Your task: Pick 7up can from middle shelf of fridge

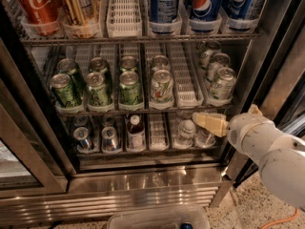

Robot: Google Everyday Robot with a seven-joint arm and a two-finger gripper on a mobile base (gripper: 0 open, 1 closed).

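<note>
The fridge (pixel 143 199) stands open in front of me. The 7up can (pixel 162 86), pale silvery with green lettering and a red spot, stands upright at the front of a lane on the middle shelf (pixel 143 110), right of centre. My gripper (pixel 204 120) is cream-coloured and points left. It hovers in front of the right end of the shelf below, just under the middle shelf's front rail. It is down and to the right of the 7up can, apart from it and holding nothing. The white arm (pixel 267 147) comes in from the lower right.
Dark green cans (pixel 97 87) fill the middle shelf's left lanes and pale cans (pixel 221 82) its right lane. Coke (pixel 35 4) and Pepsi cans (pixel 205 4) stand above. A bottle (pixel 136 132) and small cans sit below. A clear bin (pixel 157 218) and an orange cable (pixel 281 218) lie on the floor.
</note>
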